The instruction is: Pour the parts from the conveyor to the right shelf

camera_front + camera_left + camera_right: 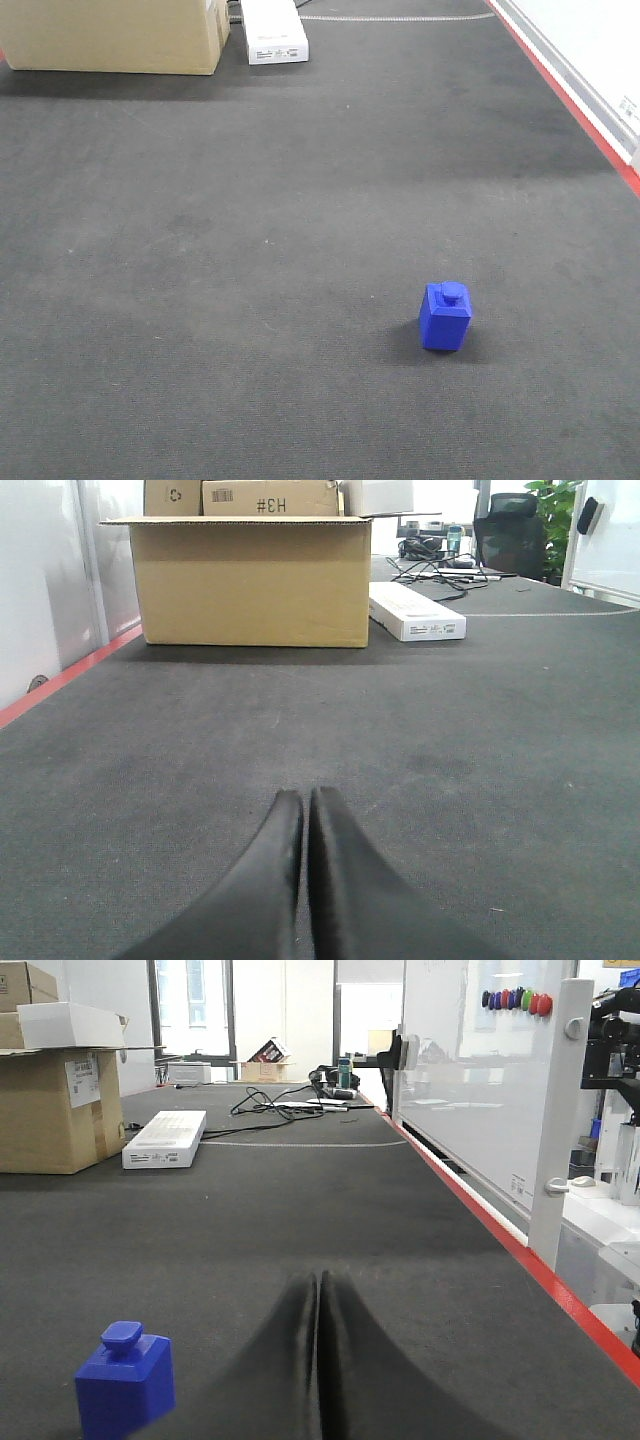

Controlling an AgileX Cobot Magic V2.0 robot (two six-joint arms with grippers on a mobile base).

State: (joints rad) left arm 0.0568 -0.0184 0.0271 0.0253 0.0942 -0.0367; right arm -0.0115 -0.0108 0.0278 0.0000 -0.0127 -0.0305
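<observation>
1. Closest in, both wrist views: left hand [304, 798] and right hand [318, 1280] each have their fingers pressed together with nothing between them. Both sit well above the dark tabletop [250, 250].
2. Next out is the blue part [445, 317], the only one I can see. It stands upright on the tabletop with a little knob on top, touching nothing. In the front view it's down at about 4 o'clock.
3. This is the bit that matters. In the right wrist view the part sits at roughly 8 to 9 o'clock from the right hand's tips, off to the side and a touch behind them, near but clearly apart. The left wrist view doesn't show it at all, so I'd say the right arm is the nearer one.
4. It's a chunky cube shape with no real long axis, so the approach angle shouldn't matter much. My guess is the right hand needs to spread its fingers, pull back a bit and swing toward 9 o'clock before it can grab anything.
5. The middle stretch is just bare tabletop, with a red stripe [570, 100] running along the edge at 3 o'clock.
6. At the far end there's a cardboard box [110, 35] at 11 o'clock, with a flat white box [273, 30] just beside it.
7. No shelf shows in any view.
</observation>
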